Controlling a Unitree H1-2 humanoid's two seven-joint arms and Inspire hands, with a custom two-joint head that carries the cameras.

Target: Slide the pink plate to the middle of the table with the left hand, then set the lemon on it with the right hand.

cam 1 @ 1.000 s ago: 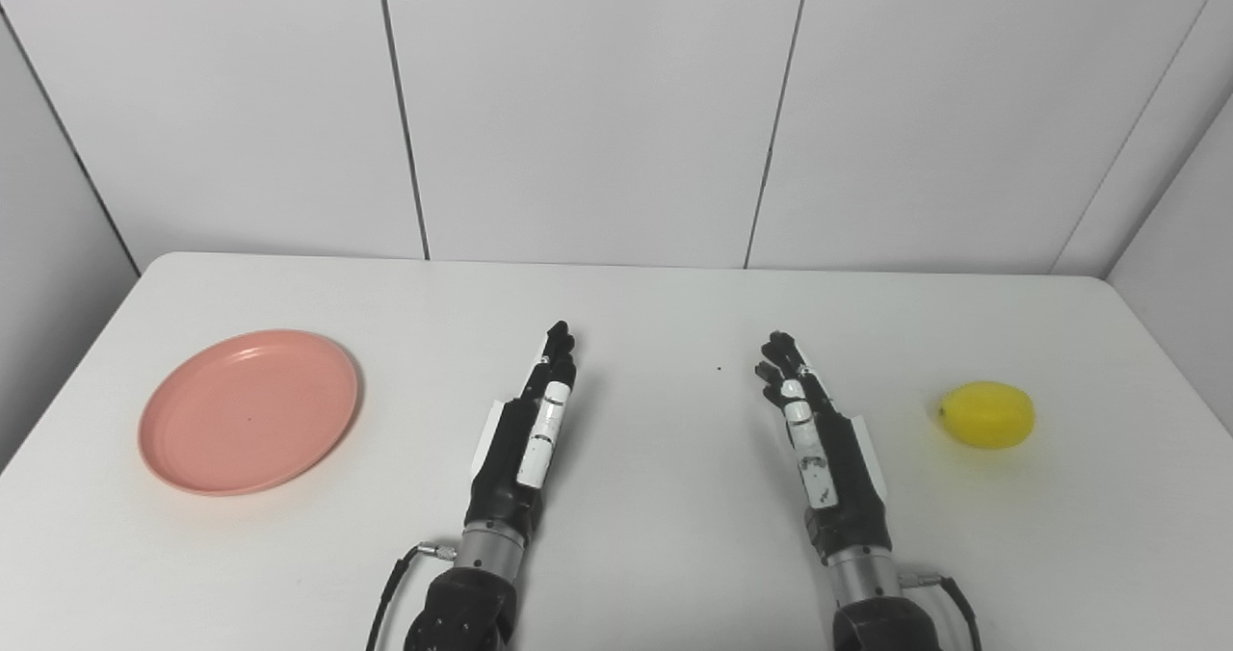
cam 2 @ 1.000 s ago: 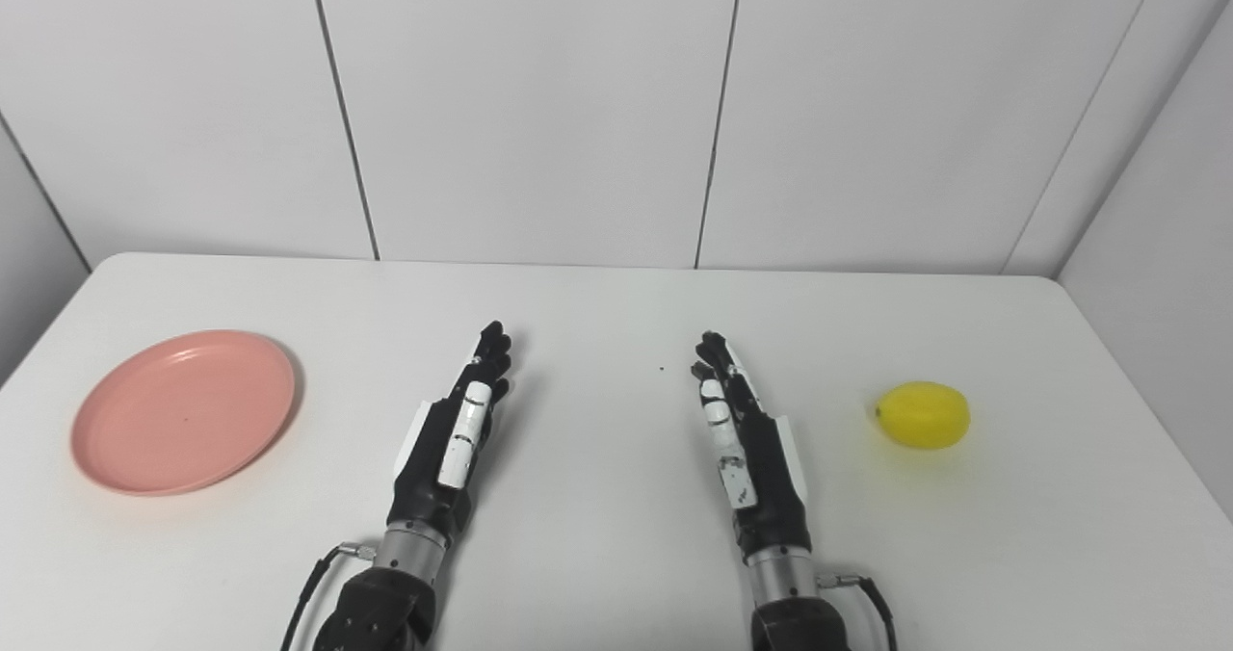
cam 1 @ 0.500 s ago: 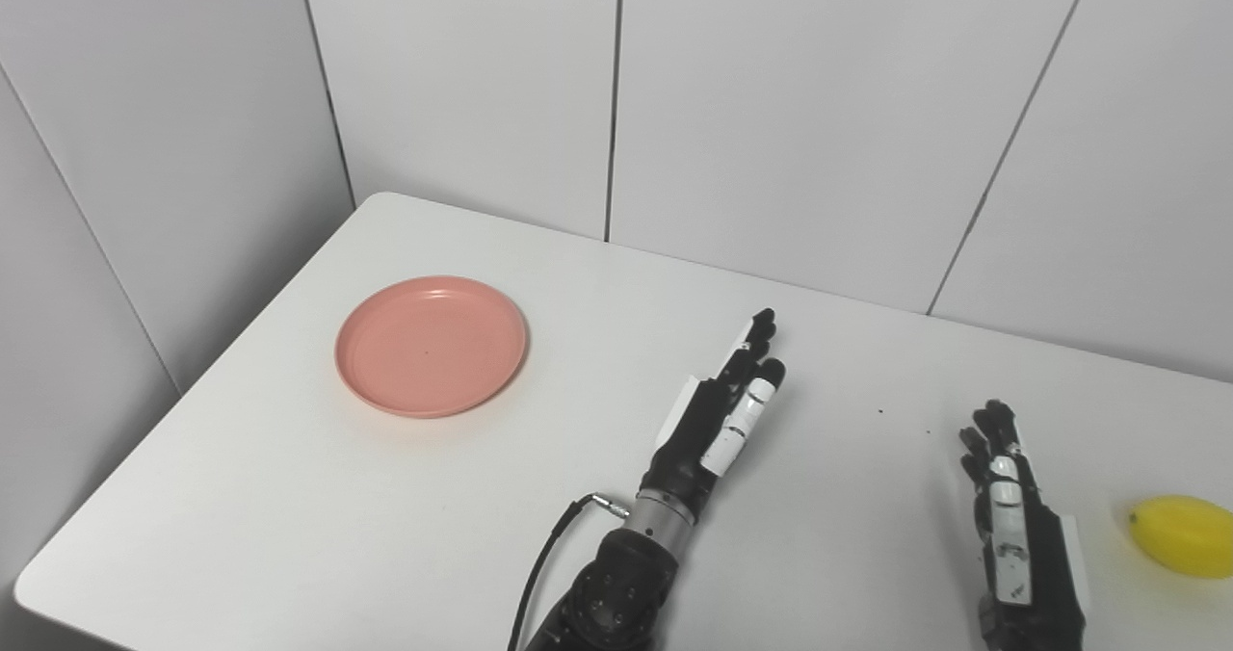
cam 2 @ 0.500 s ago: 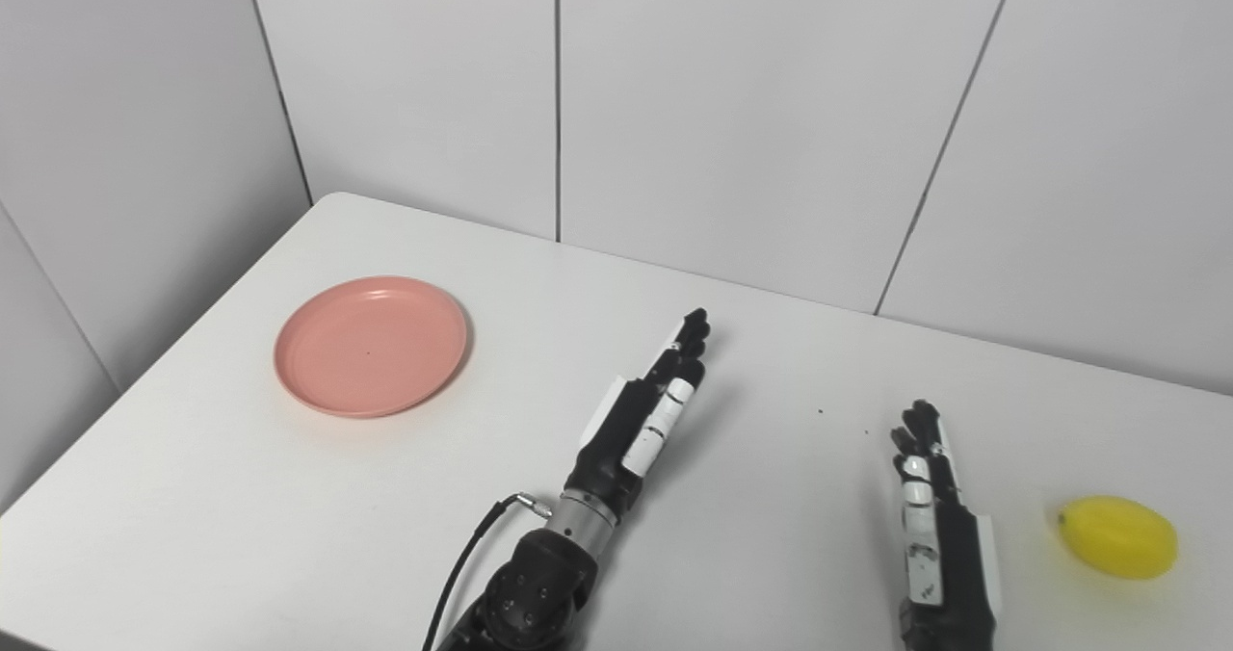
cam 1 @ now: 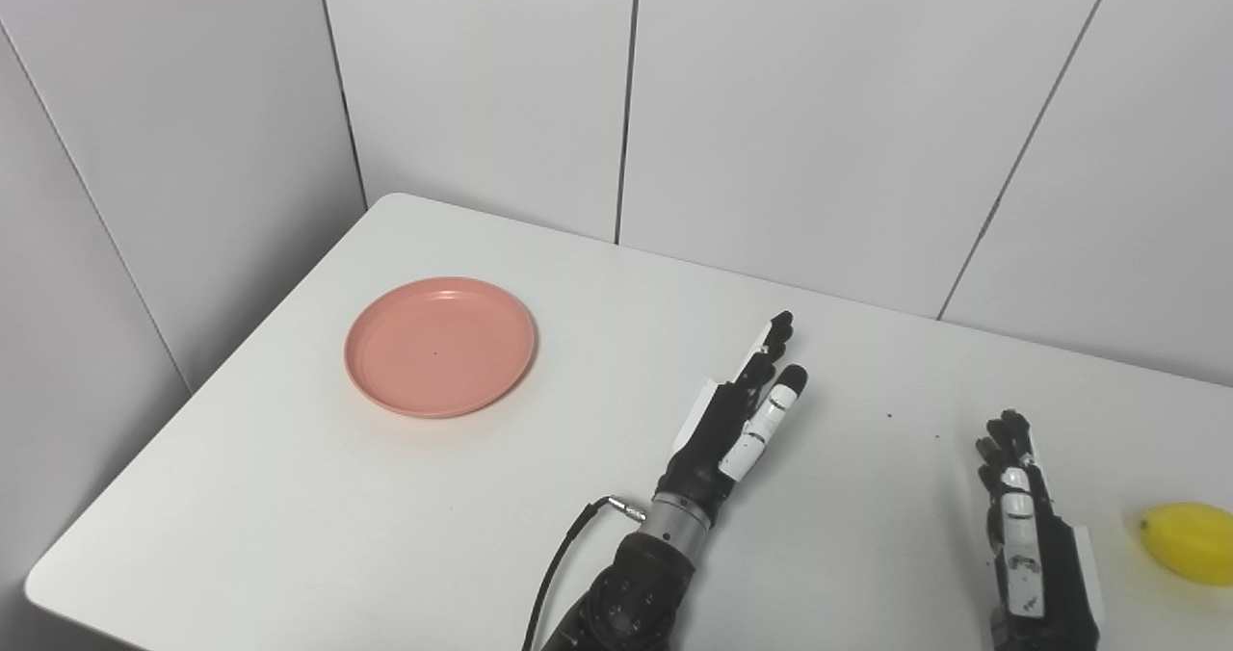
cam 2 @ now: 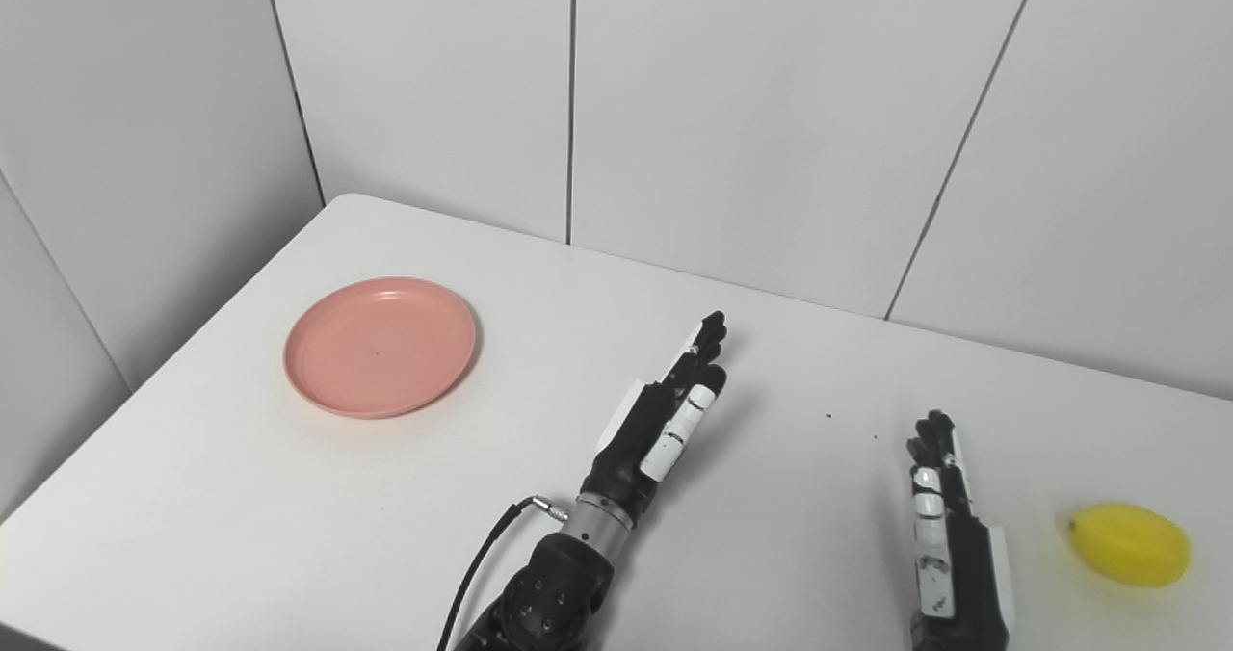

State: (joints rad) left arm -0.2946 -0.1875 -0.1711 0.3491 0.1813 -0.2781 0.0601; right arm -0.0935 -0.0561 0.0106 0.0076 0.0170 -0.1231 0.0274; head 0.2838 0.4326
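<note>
A round pink plate (cam 1: pixel 440 346) lies flat on the left part of the white table (cam 1: pixel 289 497), with nothing on it. My left hand (cam 1: pixel 740 413) rests mid-table, well to the right of the plate, open with fingers stretched out and holding nothing. At the lower right my right hand (cam 2: pixel 944 526) is also open and flat, its wrist cut off by the picture's bottom edge. A yellow lemon (cam 2: pixel 1130 544) sits on the table just right of that hand, apart from it.
White wall panels (cam 1: pixel 790 102) close off the table's back and left sides. The table's left corner and front-left edge (cam 1: pixel 58 584) are in view. A black cable (cam 1: pixel 564 574) loops from the left wrist.
The camera swung left, so the whole picture shifted right and tilted. Plate and lemon kept their places on the table. Both hands stay open.
</note>
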